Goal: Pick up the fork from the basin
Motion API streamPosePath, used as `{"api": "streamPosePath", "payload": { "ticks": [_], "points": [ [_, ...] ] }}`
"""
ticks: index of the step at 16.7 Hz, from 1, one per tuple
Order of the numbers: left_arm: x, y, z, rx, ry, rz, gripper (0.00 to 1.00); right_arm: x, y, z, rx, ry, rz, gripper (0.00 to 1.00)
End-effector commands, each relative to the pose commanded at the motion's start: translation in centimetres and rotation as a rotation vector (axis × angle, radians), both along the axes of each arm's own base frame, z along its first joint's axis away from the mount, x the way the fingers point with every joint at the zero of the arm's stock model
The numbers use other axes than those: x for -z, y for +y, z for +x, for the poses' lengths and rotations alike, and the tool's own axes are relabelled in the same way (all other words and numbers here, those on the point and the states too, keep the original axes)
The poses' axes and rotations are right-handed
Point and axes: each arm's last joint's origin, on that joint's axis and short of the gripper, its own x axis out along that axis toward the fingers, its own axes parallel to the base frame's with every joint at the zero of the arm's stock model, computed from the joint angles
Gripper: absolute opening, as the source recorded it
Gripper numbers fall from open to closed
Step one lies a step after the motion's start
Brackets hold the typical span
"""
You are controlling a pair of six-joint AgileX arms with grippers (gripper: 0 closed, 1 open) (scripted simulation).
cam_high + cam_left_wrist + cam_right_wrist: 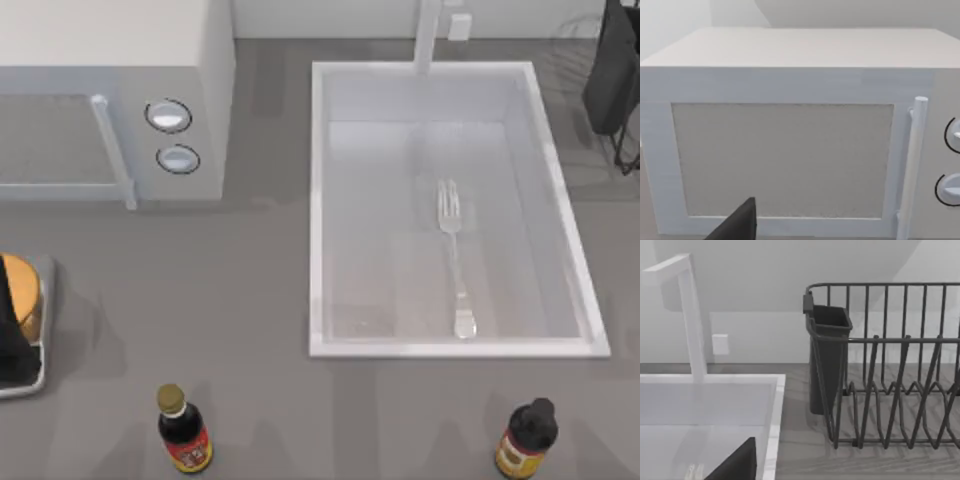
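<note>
Fork (pixel 453 255) lies untouched on the basin (pixel 318 200) floor; grasp not begun; claw states cannot be told.

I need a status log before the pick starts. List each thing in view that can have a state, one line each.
Slim shiny silver metal fork: lying flat on the basin floor, ungrasped.
Large rectangular white sink basin: holds just the fork.
White box microwave: door shut.
Two dark sauce bottles: upright, capped.
Dark wire dish rack: no dishes in the part seen.
</note>
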Motion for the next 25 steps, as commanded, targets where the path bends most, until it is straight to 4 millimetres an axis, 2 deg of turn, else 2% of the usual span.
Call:
{"api": "streamPosePath", "payload": {
  "ticks": [3, 6, 8, 11, 13, 15, 17, 19, 22, 25],
  "points": [
    [0.0, 0.0, 0.0, 0.0, 0.0, 0.0, 1.0, -1.9, 0.2, 0.3, -0.015, 0.073, 0.02, 1.0],
    [0.0, 0.0, 0.0, 0.0, 0.0, 0.0, 1.0, -5.1, 0.6, 1.3, -0.036, 0.197, 0.05, 1.0],
    [0.0, 0.0, 0.0, 0.0, 0.0, 0.0, 1.0, -7.6, 0.9, 2.8, -0.051, 0.301, 0.071, 1.0],
    [0.0, 0.0, 0.0, 0.0, 0.0, 0.0, 1.0, -11.4, 2.0, 6.5, -0.07, 0.488, 0.099, 1.0],
    [0.0, 0.0, 0.0, 0.0, 0.0, 0.0, 1.0, -13.3, 3.0, 9.9, -0.077, 0.626, 0.113, 1.0],
    [0.0, 0.0, 0.0, 0.0, 0.0, 0.0, 1.0, -14.4, 4.4, 14.0, -0.08, 0.77, 0.12, 1.0],
    [0.0, 0.0, 0.0, 0.0, 0.0, 0.0, 1.0, -14.4, 6.2, 18.4, -0.076, 0.913, 0.119, 1.0],
    [0.0, 0.0, 0.0, 0.0, 0.0, 0.0, 1.0, -13.5, 8.2, 22.7, -0.067, 1.051, 0.111, 1.0],
    [0.0, 0.0, 0.0, 0.0, 0.0, 0.0, 1.0, -10.4, 11.3, 28.2, -0.047, 1.235, 0.088, 1.0],
    [0.0, 0.0, 0.0, 0.0, 0.0, 0.0, 1.0, -6.3, 14.1, 32.0, -0.024, 1.382, 0.056, 1.0]
  ]
}}
